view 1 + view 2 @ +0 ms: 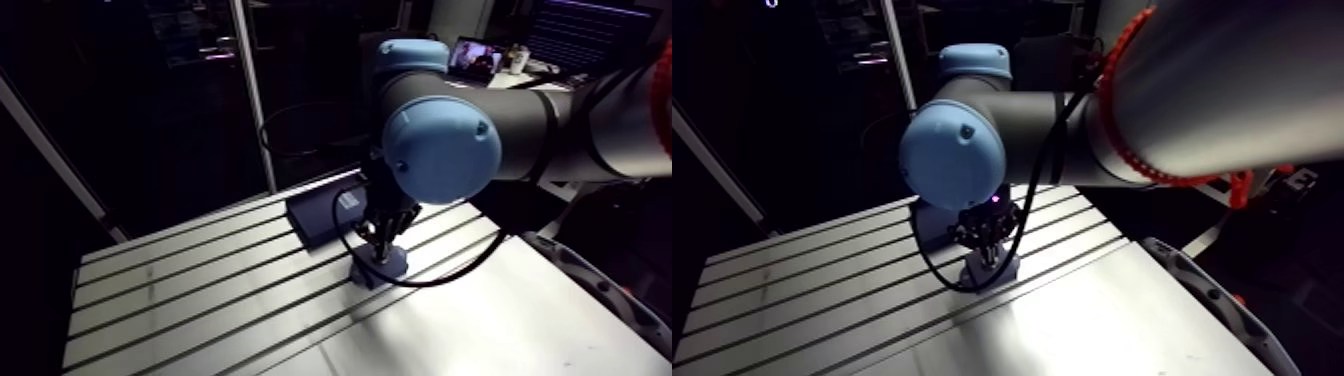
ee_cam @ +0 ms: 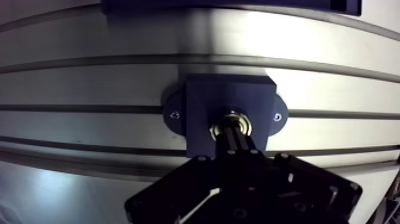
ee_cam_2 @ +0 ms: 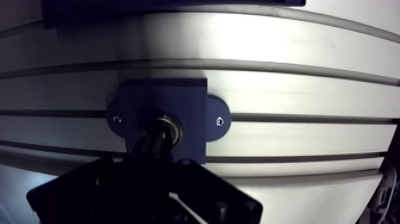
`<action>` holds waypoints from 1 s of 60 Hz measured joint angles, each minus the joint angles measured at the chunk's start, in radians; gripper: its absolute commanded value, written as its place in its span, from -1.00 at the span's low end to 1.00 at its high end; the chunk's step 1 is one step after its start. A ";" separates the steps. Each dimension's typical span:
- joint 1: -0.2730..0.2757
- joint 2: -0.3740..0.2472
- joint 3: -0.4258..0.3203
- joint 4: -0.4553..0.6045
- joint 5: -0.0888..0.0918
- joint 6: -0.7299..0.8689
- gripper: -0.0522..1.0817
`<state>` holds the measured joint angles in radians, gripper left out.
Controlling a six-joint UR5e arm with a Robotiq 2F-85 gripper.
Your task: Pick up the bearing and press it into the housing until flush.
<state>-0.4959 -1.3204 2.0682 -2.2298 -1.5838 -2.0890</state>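
The dark blue housing (image 2: 202, 101) is a square block with two screwed side ears, sitting on the slotted table (image 1: 200, 290). The metal ring of the bearing (image 2: 237, 122) shows in the housing's central bore. My gripper (image 2: 233, 133) stands directly over it, fingers drawn together, with the tips resting on the bearing's top. The fingers hide part of the ring, so how deep it sits cannot be judged. In the arm view the gripper (image 1: 380, 248) reaches straight down onto the housing (image 1: 392, 268).
A flat dark blue block (image 1: 318, 215) lies on the table just beyond the housing, ahead of the gripper in the wrist view (image 2: 226, 5). Table slots run across under the housing. The table's edge lies to the right of the housing.
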 measured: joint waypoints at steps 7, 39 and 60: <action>0.000 0.000 0.000 0.000 0.000 -0.001 0.86; -0.001 0.005 0.003 -0.010 0.000 -0.001 0.86; -0.001 0.011 0.007 -0.027 0.001 -0.003 0.86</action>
<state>-0.4971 -1.3092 2.0755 -2.2572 -1.5833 -2.0915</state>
